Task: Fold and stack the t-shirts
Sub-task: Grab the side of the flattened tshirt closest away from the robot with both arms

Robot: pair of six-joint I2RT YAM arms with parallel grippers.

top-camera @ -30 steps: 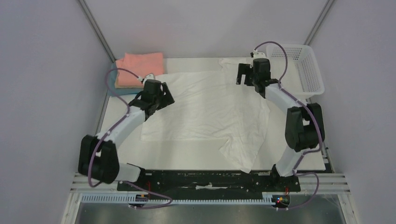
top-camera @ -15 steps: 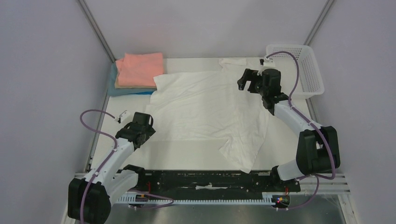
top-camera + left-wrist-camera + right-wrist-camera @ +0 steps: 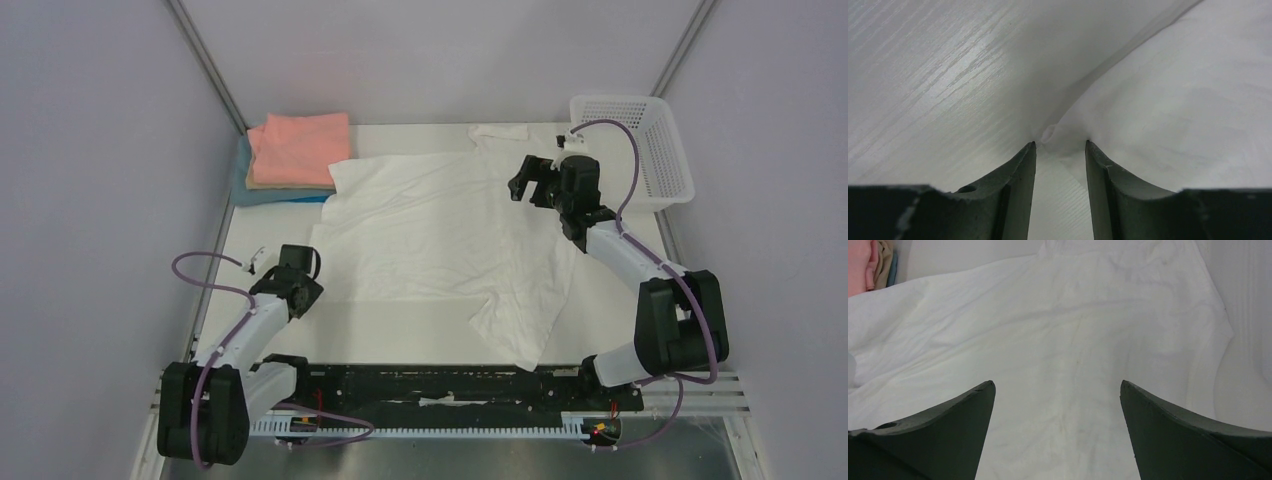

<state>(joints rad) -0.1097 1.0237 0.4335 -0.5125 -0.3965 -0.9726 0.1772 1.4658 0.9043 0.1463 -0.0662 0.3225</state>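
Observation:
A large white t-shirt (image 3: 440, 230) lies spread over the middle of the table. My left gripper (image 3: 303, 290) is open and low at its front-left corner. In the left wrist view that corner (image 3: 1063, 136) lies right at the fingertips of the left gripper (image 3: 1060, 145), which is not closed on it. My right gripper (image 3: 530, 185) is wide open above the shirt's back right part. The right wrist view shows only the shirt's cloth (image 3: 1058, 340) between the fingers of the right gripper (image 3: 1056, 385). A folded salmon-pink shirt (image 3: 300, 145) tops a tan one (image 3: 290, 185) and a blue one (image 3: 275, 197) at the back left.
A white lattice basket (image 3: 640, 150) stands at the back right corner. A flap of the shirt (image 3: 515, 330) reaches toward the black rail (image 3: 450, 385) at the near edge. Bare table (image 3: 390, 330) shows in front of the shirt. Grey walls close in both sides.
My left arm swung from beside the folded stack at the back left down to the shirt's front-left corner. My right gripper shifted slightly right and nearer over the shirt.

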